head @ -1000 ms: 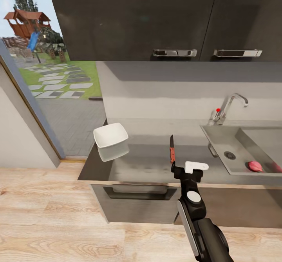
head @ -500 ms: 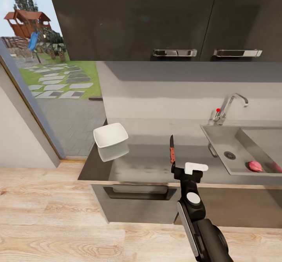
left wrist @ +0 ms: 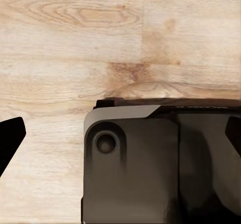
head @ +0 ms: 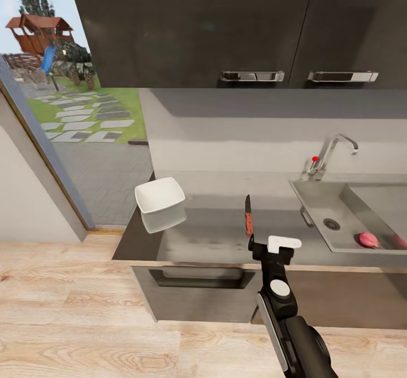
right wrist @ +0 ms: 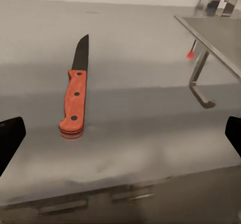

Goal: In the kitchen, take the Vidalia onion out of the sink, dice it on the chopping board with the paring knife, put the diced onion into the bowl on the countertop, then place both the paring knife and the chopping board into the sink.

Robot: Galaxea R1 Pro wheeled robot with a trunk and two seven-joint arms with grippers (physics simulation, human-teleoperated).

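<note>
**Knife near the counter's front edge, right claw spread before it**

Where the sink (head: 316, 197) runs off the head view's edge, its basin is cut short, and the Vidalia onion (head: 368, 240) lies in it as a small pinkish-red ball beside the round drain; a second reddish patch at the frame edge is too cropped to identify. No chopping board can be made out on the countertop (head: 203, 236). The right gripper (head: 270, 246) sits just off the counter's front edge, its fingertips (right wrist: 11, 133) wide apart and gripping nothing. Just beyond it lies the paring knife (right wrist: 75, 95), flat on the counter near that front edge, red-orange riveted handle toward the gripper, dark blade pointing at the back wall. The white squarish bowl (head: 160, 197) rests at the counter's left end. The left gripper (left wrist: 120, 138) hangs over the wooden floor (left wrist: 75, 43) with its tips parted, a dark robot part partly blocking the view.
</note>
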